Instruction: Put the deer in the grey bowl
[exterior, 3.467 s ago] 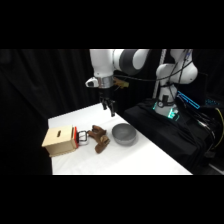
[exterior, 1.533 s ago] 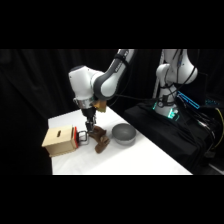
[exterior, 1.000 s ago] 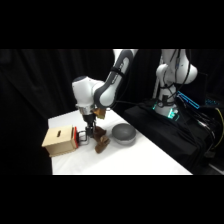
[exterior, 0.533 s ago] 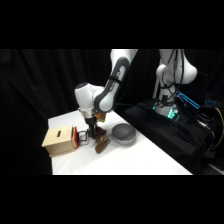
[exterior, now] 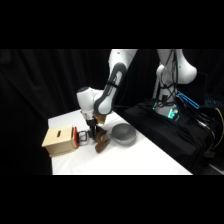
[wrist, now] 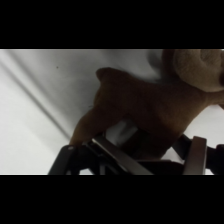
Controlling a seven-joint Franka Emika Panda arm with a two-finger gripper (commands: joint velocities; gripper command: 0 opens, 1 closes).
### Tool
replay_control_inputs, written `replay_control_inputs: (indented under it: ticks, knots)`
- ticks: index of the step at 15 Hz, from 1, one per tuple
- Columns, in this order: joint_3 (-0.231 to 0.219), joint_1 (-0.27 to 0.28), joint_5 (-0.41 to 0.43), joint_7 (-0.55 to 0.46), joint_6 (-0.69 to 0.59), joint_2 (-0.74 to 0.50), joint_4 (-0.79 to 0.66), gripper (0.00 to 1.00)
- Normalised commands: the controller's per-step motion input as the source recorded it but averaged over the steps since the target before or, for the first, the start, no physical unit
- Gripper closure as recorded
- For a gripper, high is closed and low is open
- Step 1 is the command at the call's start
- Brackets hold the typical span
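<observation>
The deer (exterior: 102,144) is a dark brown soft toy lying on the white table between the tan box and the grey bowl (exterior: 124,135). My gripper (exterior: 95,133) has come down from above onto the deer's far side. In the wrist view the deer (wrist: 145,102) fills the middle, with its body reaching down between my two fingers (wrist: 197,156). The gripper (wrist: 152,150) is open, one finger on each side of the toy. The bowl stands upright just right of the deer and holds nothing that I can see.
A tan wooden box (exterior: 58,141) with a red side (exterior: 75,136) stands close to the left of the gripper. Dark equipment with a glowing teal light (exterior: 170,112) sits right of the table (exterior: 125,162). The base of my white arm (exterior: 172,75) stands behind it.
The arm has swung from above the bowl over to the deer and lowered the gripper onto it. Deer, bowl and box have stayed in place.
</observation>
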Motion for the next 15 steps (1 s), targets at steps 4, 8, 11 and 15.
replay_control_inputs:
  ticks: [4, 8, 11, 15]
  knots:
    - [0.048, -0.043, 0.137, -0.16, 0.06, 0.06, 0.09, 0.43]
    - [0.004, 0.016, 0.093, -0.1, -0.01, -0.04, 0.04, 0.76]
    - [-0.043, 0.067, 0.039, -0.03, -0.1, -0.1, 0.02, 0.97]
    - [-0.084, 0.129, -0.029, 0.04, -0.24, -0.23, -0.05, 0.94]
